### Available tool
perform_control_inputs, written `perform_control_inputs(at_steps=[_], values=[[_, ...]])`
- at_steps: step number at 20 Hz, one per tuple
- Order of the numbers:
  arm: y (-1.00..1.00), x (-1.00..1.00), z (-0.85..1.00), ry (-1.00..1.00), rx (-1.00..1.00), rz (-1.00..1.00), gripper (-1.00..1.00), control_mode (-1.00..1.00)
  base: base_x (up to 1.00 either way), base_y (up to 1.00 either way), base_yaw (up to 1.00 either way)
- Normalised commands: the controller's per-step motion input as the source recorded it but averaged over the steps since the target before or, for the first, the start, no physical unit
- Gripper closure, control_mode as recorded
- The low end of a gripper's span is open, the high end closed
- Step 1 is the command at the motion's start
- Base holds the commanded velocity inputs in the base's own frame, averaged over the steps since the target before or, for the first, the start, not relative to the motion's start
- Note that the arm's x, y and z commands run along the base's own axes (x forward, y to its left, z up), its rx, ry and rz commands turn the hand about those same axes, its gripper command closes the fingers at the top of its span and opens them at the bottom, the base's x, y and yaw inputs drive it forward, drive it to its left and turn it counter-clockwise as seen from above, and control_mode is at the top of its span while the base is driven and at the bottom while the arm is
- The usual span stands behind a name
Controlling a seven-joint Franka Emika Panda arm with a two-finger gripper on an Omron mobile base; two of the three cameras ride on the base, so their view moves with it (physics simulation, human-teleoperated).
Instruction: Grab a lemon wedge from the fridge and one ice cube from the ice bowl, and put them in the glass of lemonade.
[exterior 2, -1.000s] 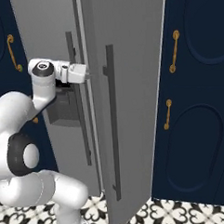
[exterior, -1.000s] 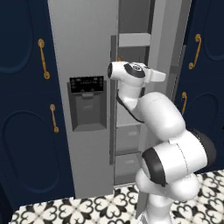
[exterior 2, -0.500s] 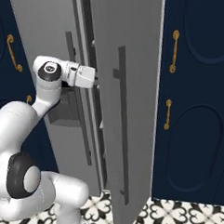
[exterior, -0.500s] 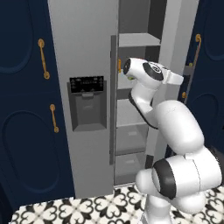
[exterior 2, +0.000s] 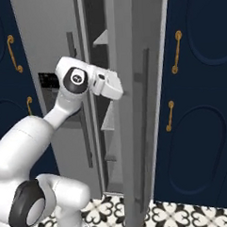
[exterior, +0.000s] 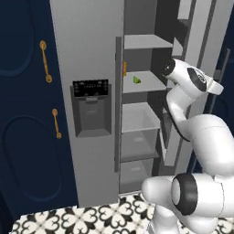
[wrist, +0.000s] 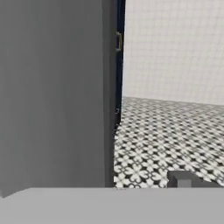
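Fetching stage: the fridge (exterior: 87, 55) stands with its right door (exterior 2: 148, 109) swung open; the lemon wedge (exterior: 136, 80) lies on a middle shelf (exterior: 144, 84), untouched. The fingers (exterior 2: 125, 92), spread wide and empty, sit beside the door. Next, probably, the arm must swing the door wider. Patterned tile floor (exterior: 91, 219); navy cabinets (exterior 2: 199, 96) flank the fridge.

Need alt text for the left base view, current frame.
Grey fridge with its right door swung open, a small lemon wedge on a middle shelf. The white arm rises at lower right, beside the shelves; navy cabinets with brass handles stand at left.
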Motion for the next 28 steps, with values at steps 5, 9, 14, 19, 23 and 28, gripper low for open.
perform_control_inputs(at_steps=[5,9,14,19,23,28], values=[[-1.00,-0.15,-0.02,-0.06,0.17,0.00,-1.00,-1.00,0.00,0.00,0.00],[-1.00,-0.26,0.01,-0.08,0.19,-0.01,-1.00,-1.00,0.00,0.00,0.00],[0.18,-0.97,0.80,-0.44,0.02,0.09,-1.00,-1.00,0.00,0.00,0.00],[0.92,-0.99,0.63,-0.06,0.00,0.25,-1.00,-1.00,0.00,0.00,0.00],[1.00,-0.61,0.03,0.09,0.01,0.45,-1.00,-1.00,0.00,0.00,0.00],[0.94,-0.23,-0.18,0.20,0.23,0.53,-1.00,-1.00,0.00,0.00,0.00]])
